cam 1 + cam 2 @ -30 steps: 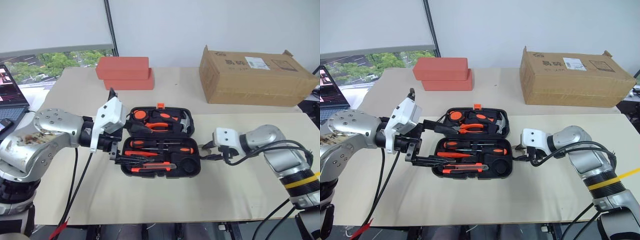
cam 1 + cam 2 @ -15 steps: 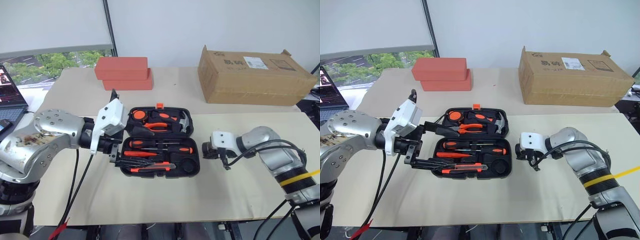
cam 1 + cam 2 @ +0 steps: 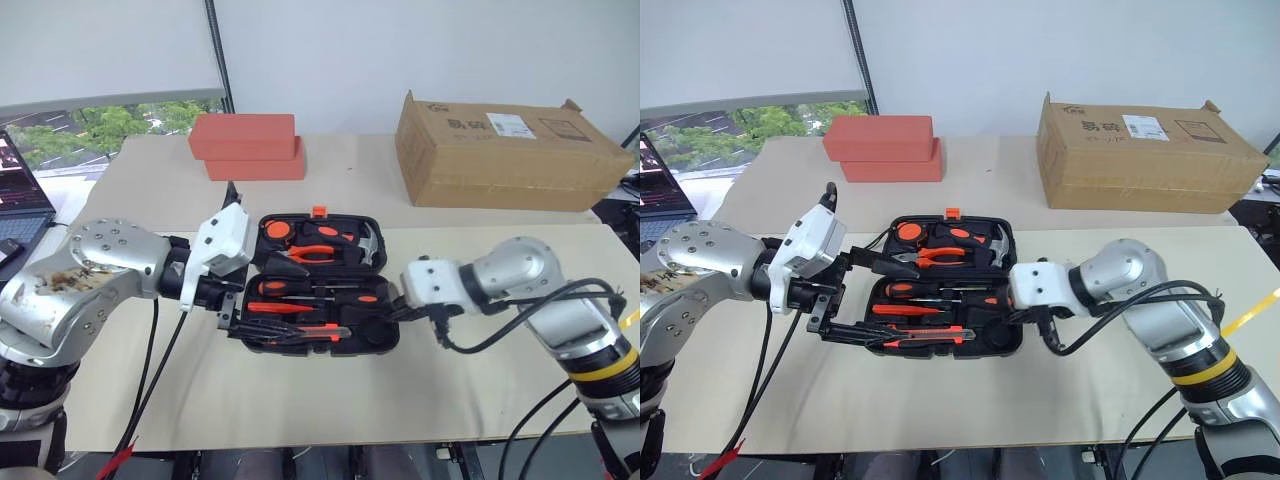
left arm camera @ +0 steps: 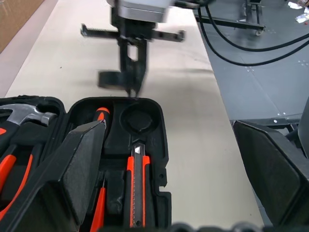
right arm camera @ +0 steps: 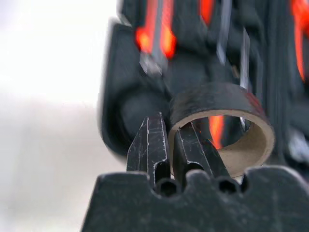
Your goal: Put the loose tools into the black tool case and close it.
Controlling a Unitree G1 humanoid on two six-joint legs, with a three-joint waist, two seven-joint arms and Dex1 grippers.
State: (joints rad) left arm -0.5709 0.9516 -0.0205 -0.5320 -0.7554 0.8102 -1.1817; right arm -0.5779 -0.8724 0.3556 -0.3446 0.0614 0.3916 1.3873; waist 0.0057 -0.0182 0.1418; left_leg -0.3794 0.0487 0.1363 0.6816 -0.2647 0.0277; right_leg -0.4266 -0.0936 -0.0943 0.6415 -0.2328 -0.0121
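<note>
The black tool case lies open in the middle of the table, its lid half away from the robot holding the orange-handled pliers and the hammer, its near half holding two screwdrivers and, along the front edge, the utility knife. The round recess at the case's right front corner is bare. Just over that right end hangs the right gripper, its jaws pressed together on the wall of the small grey tape roll, one finger inside the ring and one outside. At the case's left end sits the left gripper, jaws spread wide, one finger over the tools and the other beyond the case's front edge. Farther back on the table stand the red-orange blocks to the left and the brown cardboard box to the right.
</note>
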